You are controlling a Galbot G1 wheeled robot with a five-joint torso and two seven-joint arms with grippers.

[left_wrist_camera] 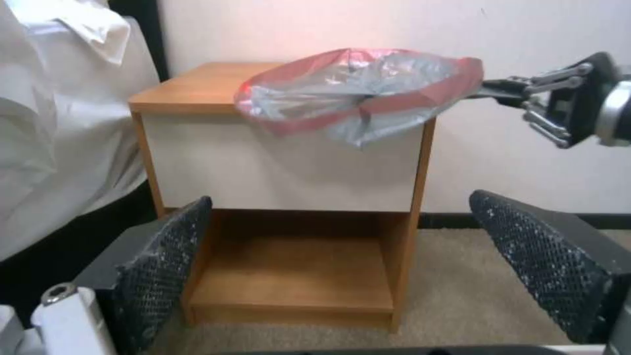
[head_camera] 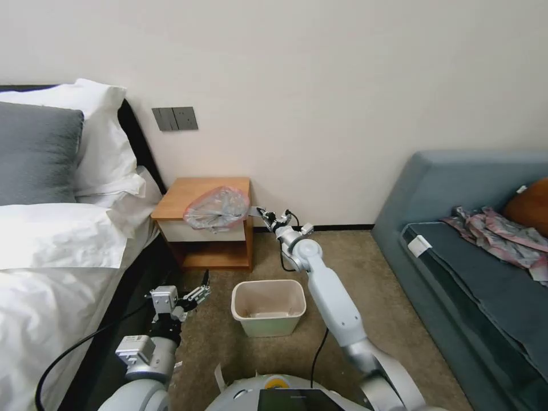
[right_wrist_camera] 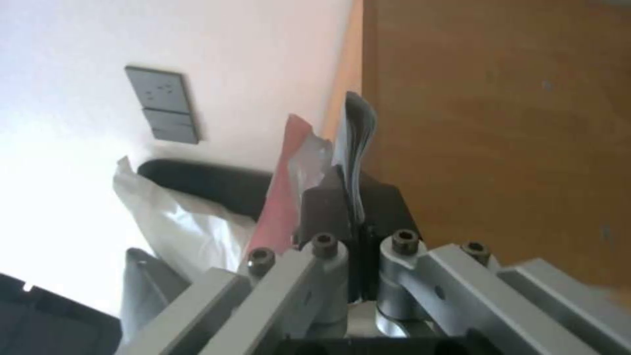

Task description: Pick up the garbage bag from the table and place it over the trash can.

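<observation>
Room: we face the bedside bench point(head_camera: 197, 194).
Right gripper point(head_camera: 261, 212): clamped on garbage bag point(head_camera: 217, 208) rim.
Left gripper point(head_camera: 197, 295): spread wide, empty.
Advice: we lift slowly toward trash can point(head_camera: 268, 306).

At frame centre the garbage bag point(head_camera: 216, 209) hangs crumpled in the air over the counter's front edge. The right end effector point(head_camera: 261, 213) pinches the bag's right rim. Lower centre stands the trash can point(head_camera: 268, 308); lower left hovers the left end effector point(head_camera: 200, 294).

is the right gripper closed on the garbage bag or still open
Shut on it. The right gripper at the table's right edge has its fingers pressed together with the garbage bag's rim pinched between them.
</observation>
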